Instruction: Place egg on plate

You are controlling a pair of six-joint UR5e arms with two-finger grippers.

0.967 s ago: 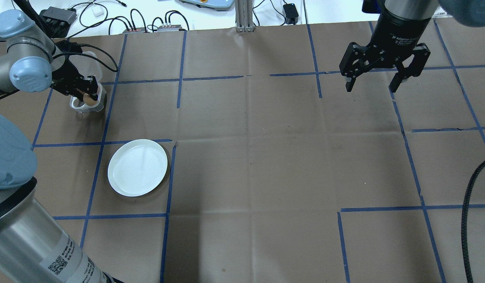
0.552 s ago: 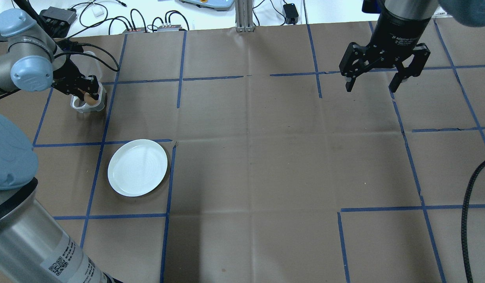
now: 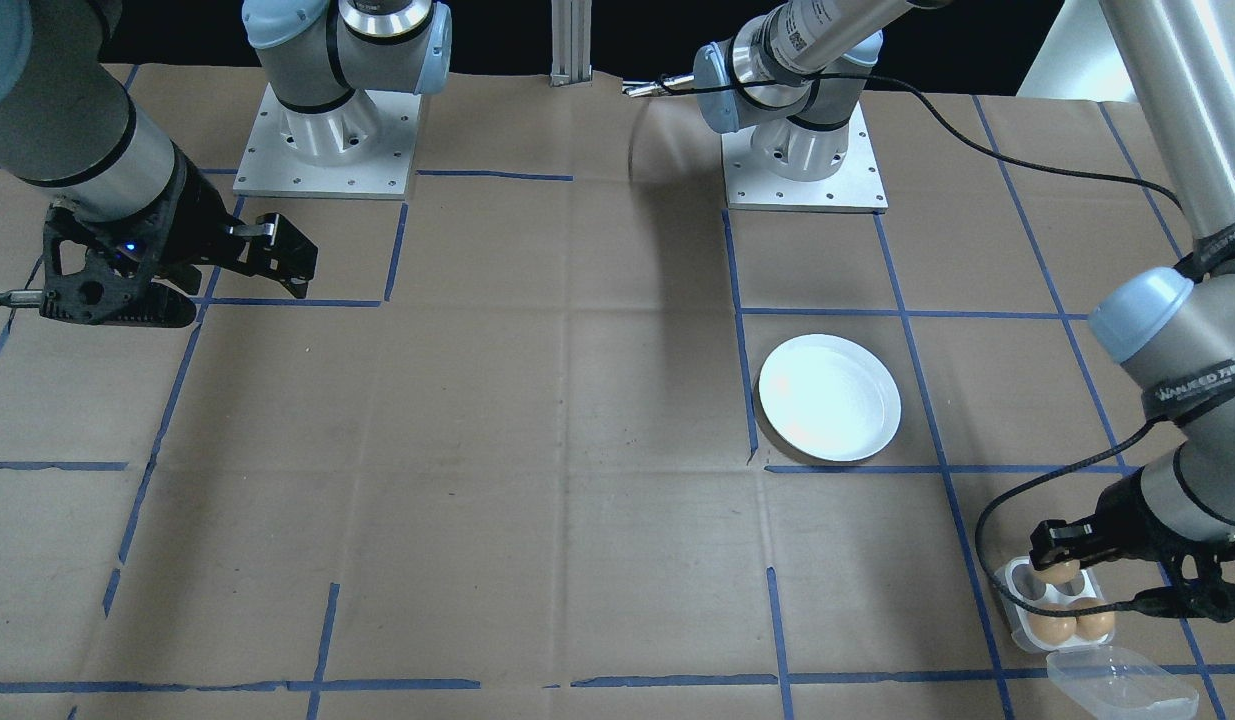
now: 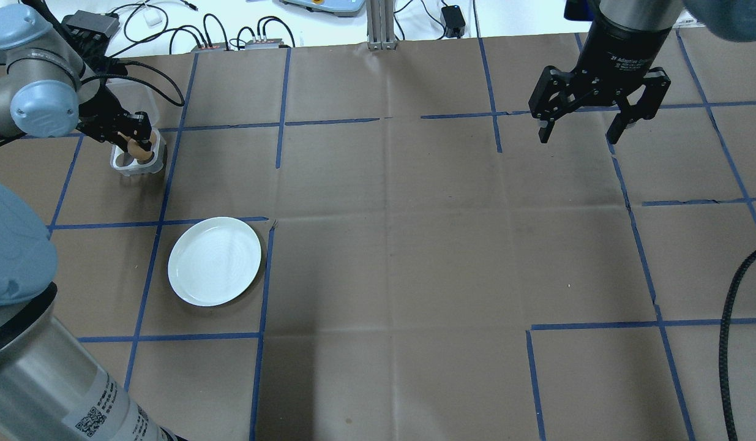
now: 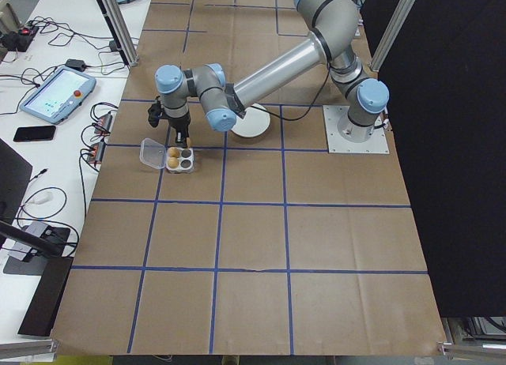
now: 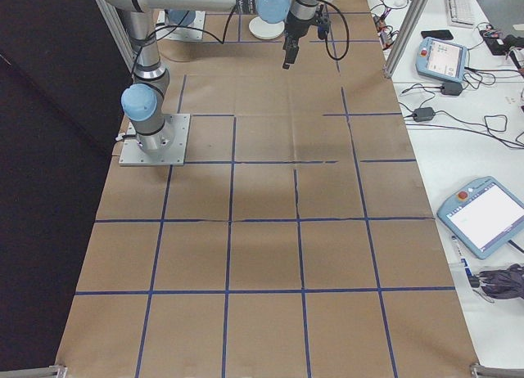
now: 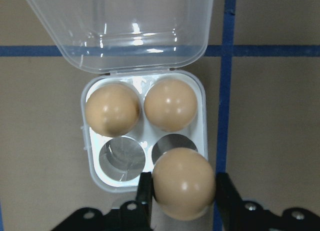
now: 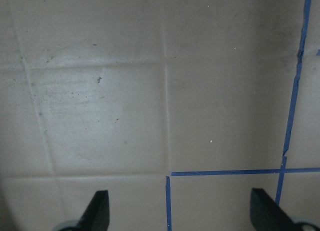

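egg [image 7: 183, 183] | clamped in left gripper [image 7: 183, 193] above egg tray [image 7: 144, 128] | right gripper [image 4: 581, 127] spread, raised, idle

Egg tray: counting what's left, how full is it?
Half full: the egg tray holds two eggs; two holes empty.

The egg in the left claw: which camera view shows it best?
The left wrist-mounted view: the held egg fills the foreground between the left claw's fingers, above the egg tray. The overhead and front-facing views show it small, partly hidden. In the exterior left view I cannot make it out.
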